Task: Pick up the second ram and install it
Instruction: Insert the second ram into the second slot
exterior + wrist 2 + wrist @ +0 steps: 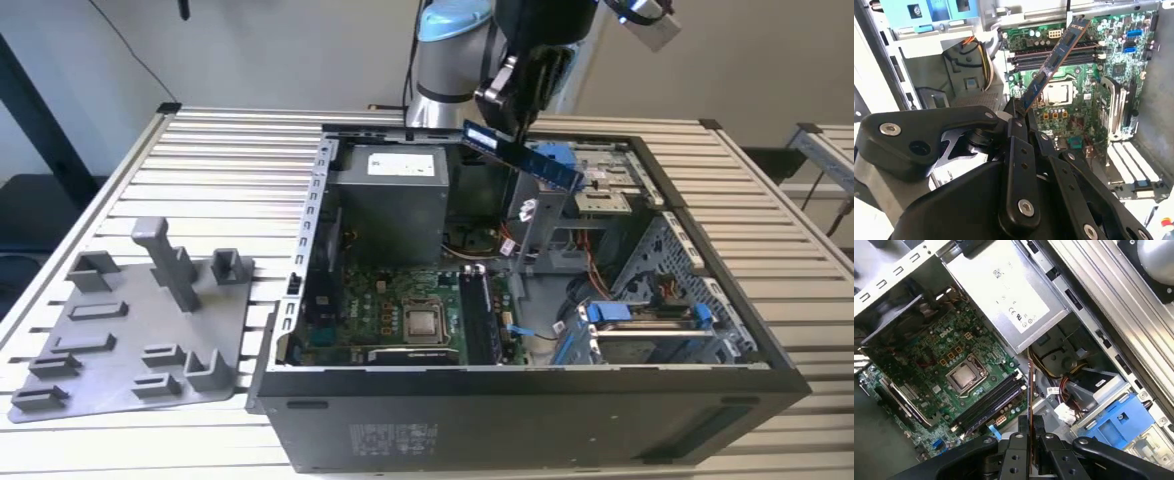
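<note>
My gripper [509, 122] is shut on the second ram [523, 154], a thin dark stick held tilted in the air above the open computer case [534, 390]. In the second wrist view the ram [1054, 60] slants up from my gripper [1021, 112] over the green motherboard [1079, 125]. In the first wrist view the ram [1030, 395] shows edge-on above my gripper [1030, 429]. The black memory slots [989, 405] lie beside the silver processor [965, 376], well below the stick. The motherboard [387, 300] sits at the case's bottom.
A grey holder tray [134, 330] with upright posts lies on the slatted table [227, 150] at the exterior view's left. Inside the case are a grey power supply [387, 190], a blue drive caddy [641, 315] and bundled cables [1064, 385]. The case walls ring the motherboard.
</note>
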{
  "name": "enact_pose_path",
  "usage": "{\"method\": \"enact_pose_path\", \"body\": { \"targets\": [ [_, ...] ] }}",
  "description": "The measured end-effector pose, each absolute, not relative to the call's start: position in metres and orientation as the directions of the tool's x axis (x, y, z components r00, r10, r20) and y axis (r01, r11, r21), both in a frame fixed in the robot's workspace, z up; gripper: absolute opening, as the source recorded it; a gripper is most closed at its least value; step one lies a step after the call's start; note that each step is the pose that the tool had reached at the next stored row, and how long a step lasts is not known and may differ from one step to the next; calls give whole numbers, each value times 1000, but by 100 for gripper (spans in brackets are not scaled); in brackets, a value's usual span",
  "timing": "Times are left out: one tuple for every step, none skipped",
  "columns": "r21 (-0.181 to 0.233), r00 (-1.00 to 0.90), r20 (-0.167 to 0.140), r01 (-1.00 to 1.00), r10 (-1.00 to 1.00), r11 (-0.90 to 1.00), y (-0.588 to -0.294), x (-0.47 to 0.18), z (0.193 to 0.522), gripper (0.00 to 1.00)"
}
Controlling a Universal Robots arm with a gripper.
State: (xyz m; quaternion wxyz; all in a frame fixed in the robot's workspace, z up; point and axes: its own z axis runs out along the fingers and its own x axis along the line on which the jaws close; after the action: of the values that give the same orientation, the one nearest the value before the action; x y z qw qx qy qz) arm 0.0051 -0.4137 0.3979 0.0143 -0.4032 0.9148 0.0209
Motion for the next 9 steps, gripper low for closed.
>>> {"method": "enact_pose_path", "body": {
  "targets": [
    [27,-686,-43,-728,-726,686,-414,5,398,15],
    [27,-699,-43,-715,-714,698,-414,5,398,15],
    [27,-709,-43,-705,-704,709,-414,5,398,15],
    [27,-720,-43,-694,-692,720,-414,5,398,15],
    [27,-731,-43,-682,-681,730,-414,5,398,15],
    [27,-741,-43,-671,-670,741,-414,5,398,15],
    [27,-752,-43,-658,-657,752,-414,5,398,15],
    [27,-763,-43,-646,-645,763,-414,5,398,15],
    [27,-773,-43,-634,-633,773,-414,5,398,15]
  ]
}}
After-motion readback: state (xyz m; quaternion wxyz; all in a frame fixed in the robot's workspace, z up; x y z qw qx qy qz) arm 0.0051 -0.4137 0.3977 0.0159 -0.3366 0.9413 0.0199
